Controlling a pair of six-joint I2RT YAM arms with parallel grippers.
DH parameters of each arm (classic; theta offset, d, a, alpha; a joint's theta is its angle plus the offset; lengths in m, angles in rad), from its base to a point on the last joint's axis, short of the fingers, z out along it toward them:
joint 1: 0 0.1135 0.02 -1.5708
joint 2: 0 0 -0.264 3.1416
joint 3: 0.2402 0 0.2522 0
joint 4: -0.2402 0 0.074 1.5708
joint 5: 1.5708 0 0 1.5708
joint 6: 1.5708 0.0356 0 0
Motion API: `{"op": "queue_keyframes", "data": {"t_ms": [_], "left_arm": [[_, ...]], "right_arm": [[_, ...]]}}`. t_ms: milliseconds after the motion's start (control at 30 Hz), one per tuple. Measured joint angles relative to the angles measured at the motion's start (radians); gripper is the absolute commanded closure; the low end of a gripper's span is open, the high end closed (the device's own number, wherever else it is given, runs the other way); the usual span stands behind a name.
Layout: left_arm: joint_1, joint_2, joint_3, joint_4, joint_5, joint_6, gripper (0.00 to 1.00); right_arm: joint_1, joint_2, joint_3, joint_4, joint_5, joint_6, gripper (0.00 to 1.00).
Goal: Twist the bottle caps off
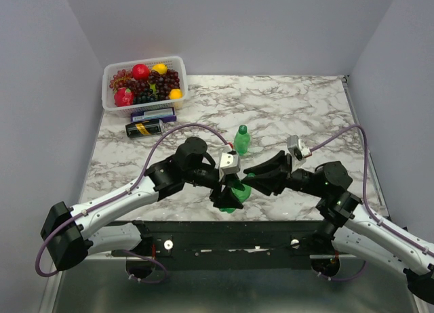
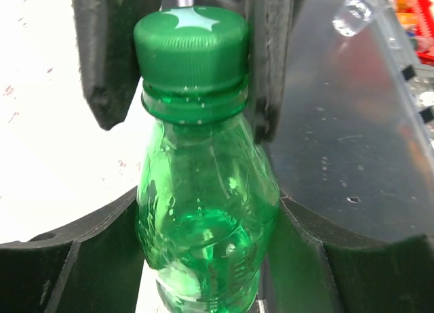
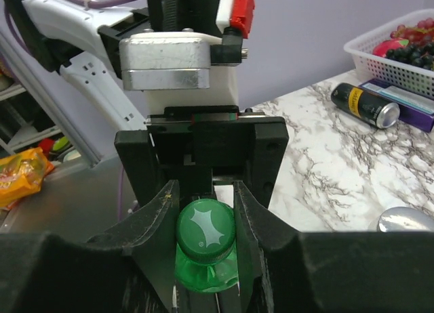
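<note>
Cap (image 3: 205, 235) of the green bottle (image 2: 203, 211) faces straight into the right end effector (image 3: 205, 221), clamped between its fingers, so the bottle's long axis runs on from its wrist. Beyond it, the left end effector (image 2: 203, 272) seemingly clamps the bottle body crosswise.

Bottle (image 2: 203, 218): see-through green, bright glints all over it right now.
Cap (image 2: 191, 38): darker green, ribbed sides, a pale star-shaped mark on top.
My right fingers (image 2: 102, 55): matte black.
Table (image 1: 305, 103): white marble, and there go the grey veins.
Basket (image 1: 106, 89): white lattice, with red, yellow and dark purple fruit.
Can (image 1: 144, 129): black, yellow label.
My cables (image 1: 196, 126): purple.
</note>
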Motion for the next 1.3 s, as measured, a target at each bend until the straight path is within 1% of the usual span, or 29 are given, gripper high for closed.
{"op": "queue_keyframes", "data": {"t_ms": [100,200,233,433,533,700,833,933,1100,1300], "left_arm": [[0.002,0.002,0.0,0.006,0.024,-0.005,0.96],[0.004,0.006,0.001,0.008,0.018,-0.004,0.96],[0.004,0.009,0.003,0.008,0.009,-0.004,0.96],[0.018,0.03,0.015,0.006,-0.055,-0.019,0.97],[0.024,0.037,0.015,0.006,-0.087,-0.025,0.97],[0.024,0.04,0.015,0.006,-0.151,-0.032,0.97],[0.023,0.04,0.015,0.005,-0.254,-0.042,0.97],[0.023,0.04,0.015,0.002,-0.341,-0.05,0.97],[0.023,0.04,0.015,-0.008,-0.467,-0.066,0.98],[0.023,0.042,0.015,-0.013,-0.534,-0.073,0.98]], "right_arm": [[-0.001,-0.023,-0.011,0.002,-0.008,-0.004,0.68],[-0.004,-0.039,-0.021,-0.002,0.014,-0.002,0.61],[-0.005,-0.043,-0.021,-0.007,0.029,-0.002,0.53],[-0.007,-0.077,-0.021,-0.073,0.134,0.005,0.3],[-0.007,-0.09,-0.021,-0.103,0.179,0.008,0.25],[-0.008,-0.129,-0.016,-0.166,0.294,0.032,0.25],[-0.008,-0.135,0.011,-0.224,0.414,0.083,0.29],[-0.008,-0.112,0.028,-0.24,0.465,0.123,0.31],[-0.008,-0.031,0.046,-0.238,0.483,0.18,0.31],[-0.006,0.038,0.046,-0.231,0.481,0.224,0.33]]}}
